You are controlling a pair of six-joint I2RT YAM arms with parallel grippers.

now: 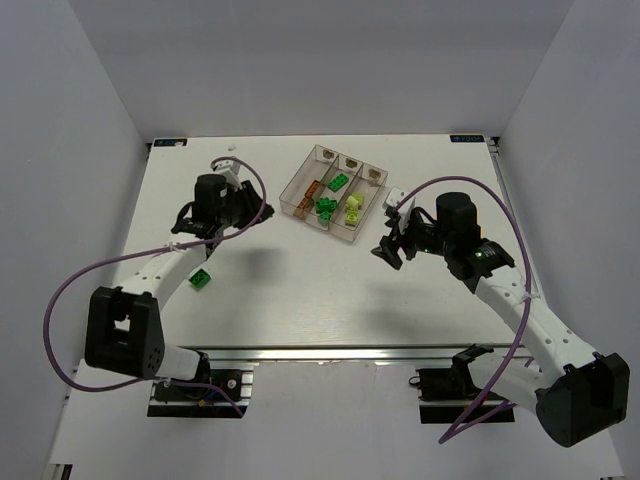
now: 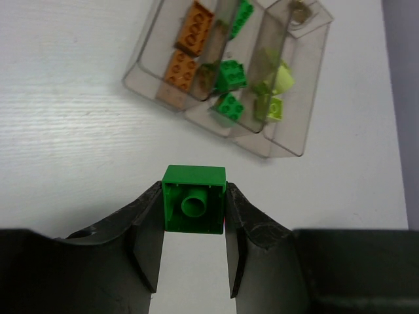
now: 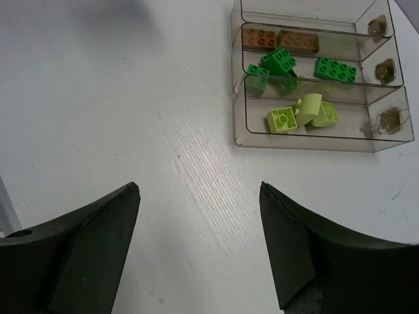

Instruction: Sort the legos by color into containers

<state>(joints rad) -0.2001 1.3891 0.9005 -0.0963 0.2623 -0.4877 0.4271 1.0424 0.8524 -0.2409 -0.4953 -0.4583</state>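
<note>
The white table point(image 1: 300, 300) bears a clear tray of three joined bins point(image 1: 298, 180), set askew towards the far side just right of the middle, and one loose green brick point(image 1: 200, 280) lying well apart from it, nearer the left.

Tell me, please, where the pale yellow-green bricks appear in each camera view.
Top external: yellow-green bricks just above centre, in the right-hand bin of the tray.
Left wrist: yellow-green bricks upper right, in the right-hand bin.
Right wrist: yellow-green bricks upper right, in the lowest bin.
Shared landmark: the green bricks in the middle bin alongside.
</note>
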